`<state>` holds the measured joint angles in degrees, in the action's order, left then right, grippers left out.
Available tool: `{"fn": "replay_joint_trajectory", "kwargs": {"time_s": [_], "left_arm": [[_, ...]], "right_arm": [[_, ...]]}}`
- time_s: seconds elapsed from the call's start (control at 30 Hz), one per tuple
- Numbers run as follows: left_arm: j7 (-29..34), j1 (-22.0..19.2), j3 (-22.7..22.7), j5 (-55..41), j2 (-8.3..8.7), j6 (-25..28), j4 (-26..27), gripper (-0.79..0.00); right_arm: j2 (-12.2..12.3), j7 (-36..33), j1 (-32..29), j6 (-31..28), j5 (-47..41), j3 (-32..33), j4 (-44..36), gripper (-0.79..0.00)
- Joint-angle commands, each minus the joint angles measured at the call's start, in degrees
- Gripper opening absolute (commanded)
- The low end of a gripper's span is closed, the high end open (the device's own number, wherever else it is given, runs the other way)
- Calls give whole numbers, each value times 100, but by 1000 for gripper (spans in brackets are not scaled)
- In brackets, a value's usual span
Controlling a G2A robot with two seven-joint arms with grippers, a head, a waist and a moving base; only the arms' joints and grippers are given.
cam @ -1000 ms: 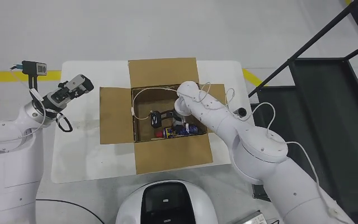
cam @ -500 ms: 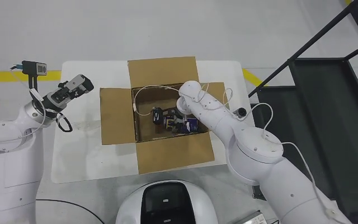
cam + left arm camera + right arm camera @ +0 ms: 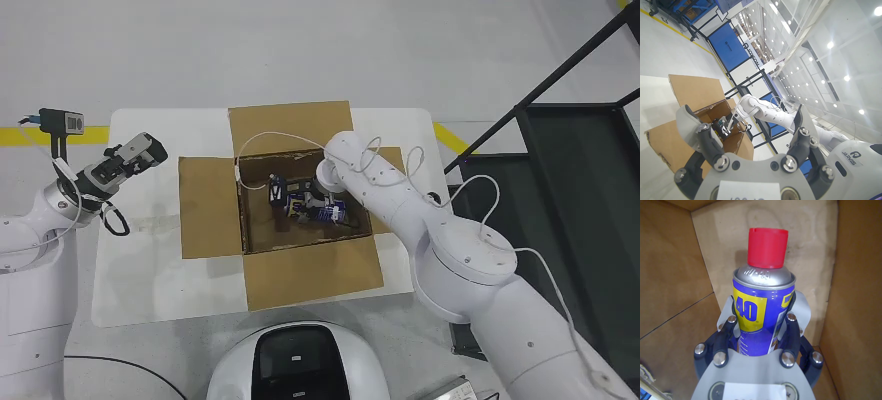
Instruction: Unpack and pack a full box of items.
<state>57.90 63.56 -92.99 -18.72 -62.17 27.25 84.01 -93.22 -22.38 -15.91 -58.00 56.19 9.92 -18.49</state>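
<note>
A blue and yellow spray can [image 3: 757,291] with a red cap [image 3: 767,249] is held inside the open cardboard box [image 3: 668,266]. My right gripper [image 3: 763,309] is shut on the can's body, and the can hangs above the box floor. From above, the can [image 3: 322,211] and the right gripper [image 3: 305,205] sit inside the box [image 3: 290,130], whose flaps are spread on the white table [image 3: 150,260]. My left gripper [image 3: 140,152] stands open with nothing in it above the table's left edge, apart from the box. In the left wrist view the left gripper [image 3: 743,113] faces the box [image 3: 694,91].
A white cable [image 3: 265,145] loops from the right arm over the box's far left corner. A black metal stair frame [image 3: 560,90] stands off the table to the right. Bare tabletop lies left of the box's left flap [image 3: 208,205].
My right gripper has moved a little and closed on the spray can in the box. The left arm has not moved.
</note>
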Motion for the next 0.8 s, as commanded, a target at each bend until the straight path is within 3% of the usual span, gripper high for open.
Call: {"fn": "replay_joint_trajectory", "kwargs": {"time_s": [0.0, 0.2, 0.4, 0.6, 0.77], "left_arm": [[0, 0, 0, 0, 0, 0, 0, 0], [0, 0, 0, 0, 0, 0, 0, 0], [-513, -1, -225, 186, 41, -56, 10, 0], [-597, -75, -337, 230, 85, -5, -82, 0], [-597, -75, -337, 230, 85, -5, -82, 0]], "right_arm": [[134, 194, 19, 0, 20, -18, -277, -785], [637, 325, -11, 0, -38, -18, -1215, -785], [1286, 37, -51, 0, -467, 9, -2302, -785], [2108, 266, -184, 0, -875, 511, -3459, -785], [2963, 981, -846, 231, -523, 1468, -4688, -785]]}}
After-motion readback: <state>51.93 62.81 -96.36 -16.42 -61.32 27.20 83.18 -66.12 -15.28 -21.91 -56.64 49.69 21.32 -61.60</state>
